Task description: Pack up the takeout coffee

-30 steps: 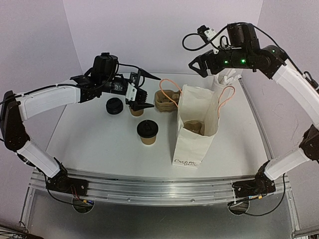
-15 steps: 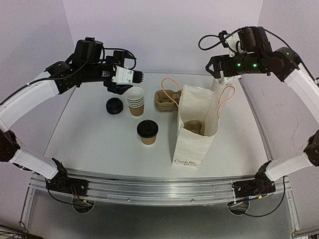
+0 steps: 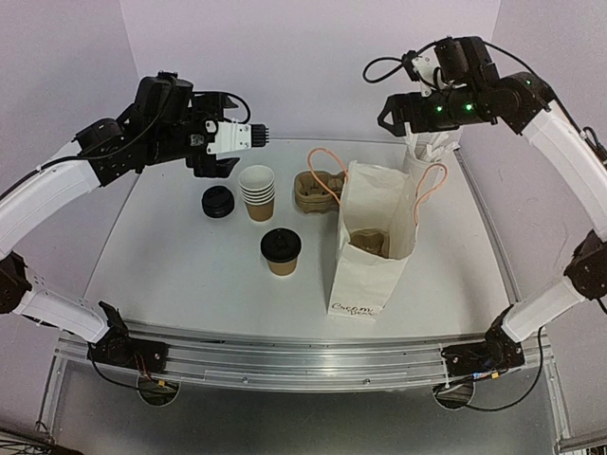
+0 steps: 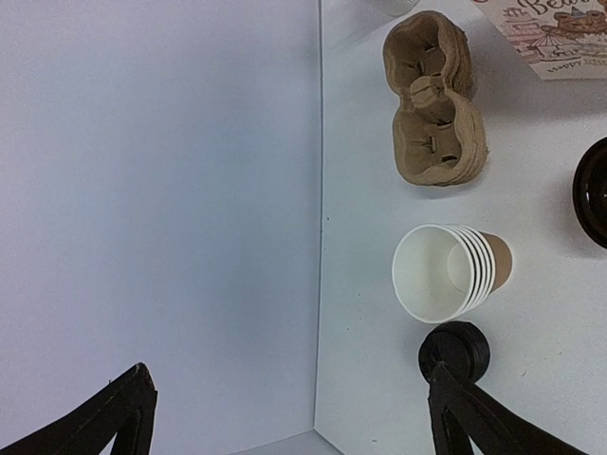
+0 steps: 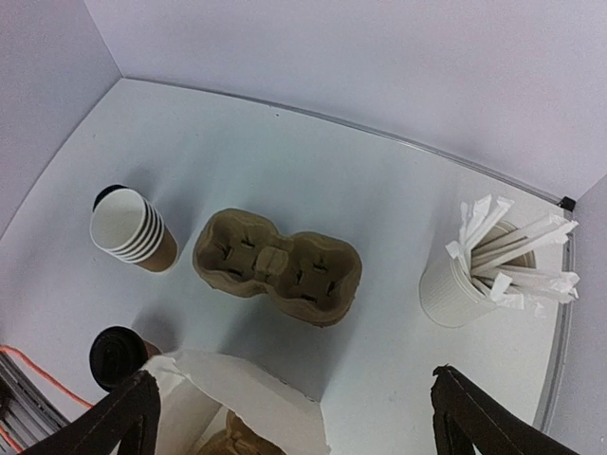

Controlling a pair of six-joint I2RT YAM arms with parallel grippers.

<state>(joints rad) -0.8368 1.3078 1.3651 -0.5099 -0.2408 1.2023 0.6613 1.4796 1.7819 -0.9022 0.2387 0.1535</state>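
Observation:
The takeout coffee (image 3: 281,252), a brown cup under a black lid, stands on the table left of the white paper bag (image 3: 372,248). It also shows as a black lid at the right edge of the left wrist view (image 4: 594,192) and at the lower left of the right wrist view (image 5: 118,355). My left gripper (image 3: 258,136) hangs open high over the back left, above the stack of lidless cups (image 3: 257,191), holding nothing. The right gripper (image 3: 389,114) is open and empty, high above the back of the bag. In both wrist views (image 4: 289,417) (image 5: 299,417) the fingertips stand wide apart.
A stack of black lids (image 3: 217,202) sits left of the cup stack (image 4: 450,273). A stack of brown pulp cup carriers (image 3: 318,190) (image 5: 278,265) lies behind the bag, and another carrier (image 3: 365,242) rests inside it. A white cup of wrapped straws (image 3: 427,152) (image 5: 474,275) stands at the back right.
The left gripper has risen from the cup stack and drawn back to the left. The right gripper swung right, then came back left a little, staying high.

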